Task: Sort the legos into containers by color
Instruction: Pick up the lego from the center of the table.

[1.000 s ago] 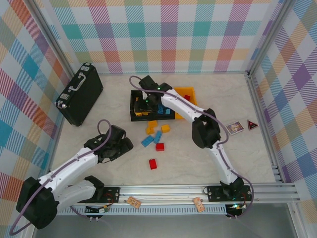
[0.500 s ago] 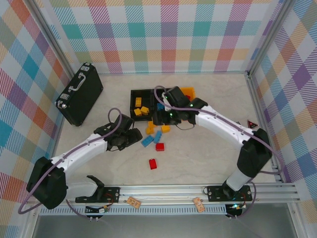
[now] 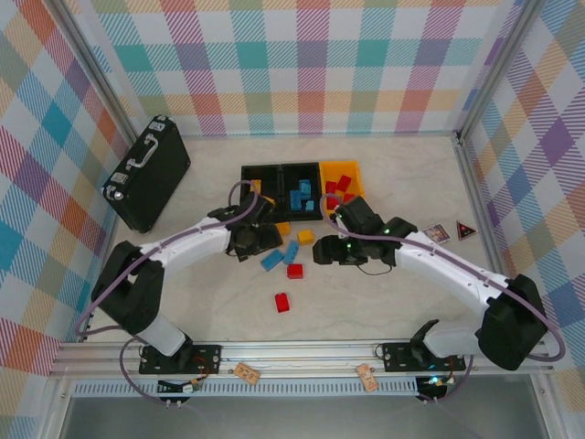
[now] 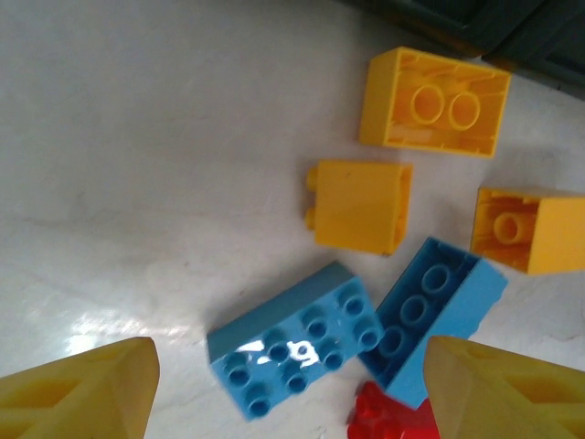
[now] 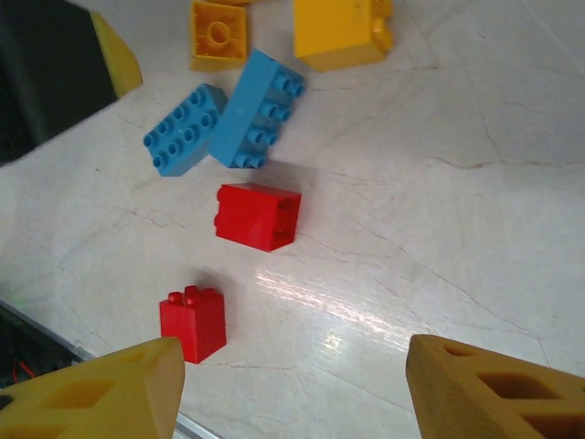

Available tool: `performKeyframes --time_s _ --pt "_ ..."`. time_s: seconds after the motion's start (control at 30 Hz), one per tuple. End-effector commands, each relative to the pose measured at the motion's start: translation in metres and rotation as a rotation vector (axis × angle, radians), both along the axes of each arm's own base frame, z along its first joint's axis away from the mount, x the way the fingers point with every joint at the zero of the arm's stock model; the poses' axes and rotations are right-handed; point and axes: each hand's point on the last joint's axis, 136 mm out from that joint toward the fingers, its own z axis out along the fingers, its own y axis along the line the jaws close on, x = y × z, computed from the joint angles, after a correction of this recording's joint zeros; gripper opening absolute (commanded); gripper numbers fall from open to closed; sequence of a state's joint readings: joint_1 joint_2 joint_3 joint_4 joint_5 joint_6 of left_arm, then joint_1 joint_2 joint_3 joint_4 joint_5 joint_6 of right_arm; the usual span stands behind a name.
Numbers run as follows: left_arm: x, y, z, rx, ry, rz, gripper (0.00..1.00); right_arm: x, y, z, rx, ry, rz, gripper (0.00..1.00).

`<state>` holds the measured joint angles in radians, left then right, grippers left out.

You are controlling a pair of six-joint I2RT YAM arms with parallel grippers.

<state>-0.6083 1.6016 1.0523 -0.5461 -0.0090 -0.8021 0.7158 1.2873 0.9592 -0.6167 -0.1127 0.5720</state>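
Note:
Three containers stand in a row at the back: a black bin [image 3: 259,174] holding orange bricks, a black bin [image 3: 299,174] holding blue ones, and a yellow-orange bin [image 3: 356,176] holding red ones. Loose legos lie in front of them: orange [image 3: 305,236], blue [image 3: 271,261] and red [image 3: 281,302]. My left gripper [image 3: 259,245] hovers open over the blue brick [image 4: 297,338], beside an upturned blue one [image 4: 434,320] and orange bricks [image 4: 358,206]. My right gripper [image 3: 322,253] is open above bare table, near two red bricks [image 5: 258,216] [image 5: 194,322].
A black briefcase [image 3: 146,174] lies at the back left. A square card [image 3: 434,235] and a triangular red-and-black card [image 3: 466,229] lie at the right. A metal rail [image 3: 366,352] runs along the near edge. Checked walls enclose the table.
My right gripper has drawn back from the bins toward the loose bricks and opened wider. My left arm has swung right and forward to the blue bricks.

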Motion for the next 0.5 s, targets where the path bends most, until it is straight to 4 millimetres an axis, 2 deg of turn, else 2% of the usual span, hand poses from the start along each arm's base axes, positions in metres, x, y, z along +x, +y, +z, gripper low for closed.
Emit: performKeyframes --time_s 0.0,0.3,0.47 --pt "0.013 -0.011 -0.003 0.035 0.006 -0.043 0.77 0.001 -0.007 0.0 0.015 -0.011 -0.048 0.66" --pt "0.029 -0.026 -0.033 0.104 0.086 -0.091 0.77 -0.006 -0.02 -0.015 -0.005 0.009 -0.092 0.66" --pt "0.03 -0.028 -0.046 0.149 0.116 -0.099 0.71 -0.007 -0.022 -0.023 -0.008 0.02 -0.105 0.66"
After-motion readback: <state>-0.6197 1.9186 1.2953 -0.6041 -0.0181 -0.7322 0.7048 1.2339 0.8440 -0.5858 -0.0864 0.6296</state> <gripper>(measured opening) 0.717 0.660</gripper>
